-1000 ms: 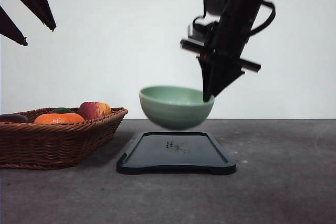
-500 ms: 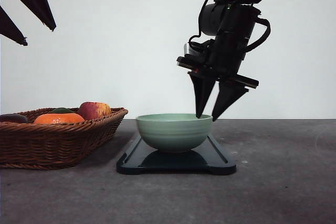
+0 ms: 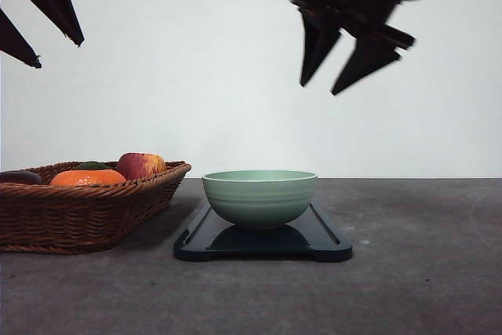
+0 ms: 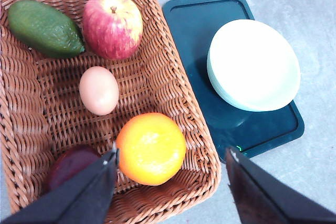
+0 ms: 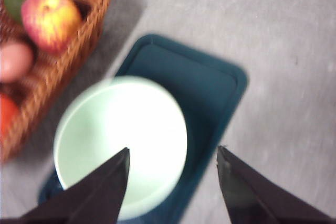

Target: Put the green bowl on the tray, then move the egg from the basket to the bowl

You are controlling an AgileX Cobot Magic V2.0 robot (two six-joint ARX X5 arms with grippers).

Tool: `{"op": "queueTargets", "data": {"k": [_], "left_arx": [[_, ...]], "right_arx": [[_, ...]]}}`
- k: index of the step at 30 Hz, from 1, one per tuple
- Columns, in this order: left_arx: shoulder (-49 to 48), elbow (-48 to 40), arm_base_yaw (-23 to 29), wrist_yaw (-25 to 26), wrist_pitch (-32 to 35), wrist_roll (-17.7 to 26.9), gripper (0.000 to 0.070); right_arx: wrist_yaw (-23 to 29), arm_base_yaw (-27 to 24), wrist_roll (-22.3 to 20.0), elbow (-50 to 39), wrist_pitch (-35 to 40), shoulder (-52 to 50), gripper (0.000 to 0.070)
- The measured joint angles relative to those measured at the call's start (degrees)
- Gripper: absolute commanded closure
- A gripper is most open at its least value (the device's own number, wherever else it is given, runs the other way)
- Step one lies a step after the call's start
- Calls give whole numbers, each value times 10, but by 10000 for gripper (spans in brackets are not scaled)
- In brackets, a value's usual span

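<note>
**Bowl on tray, egg in basket**

At far left, the left gripper (image 4: pixel 170 160) hangs high with jaws spread and empty. Below it the basket (image 3: pixel 86 209) holds the egg (image 4: pixel 98 90) among an apple (image 4: pixel 112 25), orange (image 4: pixel 151 148) and avocado (image 4: pixel 44 29). Just right, the green bowl (image 3: pixel 260 197) sits on the tray (image 3: pixel 325 245). The right gripper (image 3: pixel 321 84) hovers above, jaws released.

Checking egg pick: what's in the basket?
Basket holds egg, apple, orange, avocado and a dark fruit, partly hidden by the left gripper.
</note>
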Motion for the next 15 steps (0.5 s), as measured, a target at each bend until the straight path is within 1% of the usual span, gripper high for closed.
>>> {"op": "queueTargets", "data": {"k": [5,9,12,15], "left_arx": [[0,0,0,0,11,0,309],[3,0,0,0,14,-3,308],[23,4,0,0,15,-5,306],[59,4,0,-9,15,-6,296]], "right_arx": [[0,0,0,-196,78,-117,372],[0,0,0,-306,124,-228,372],[-8,0,-1,-368,117,-291,372],[-29,1,-2,-402,82,-346,372]]}}
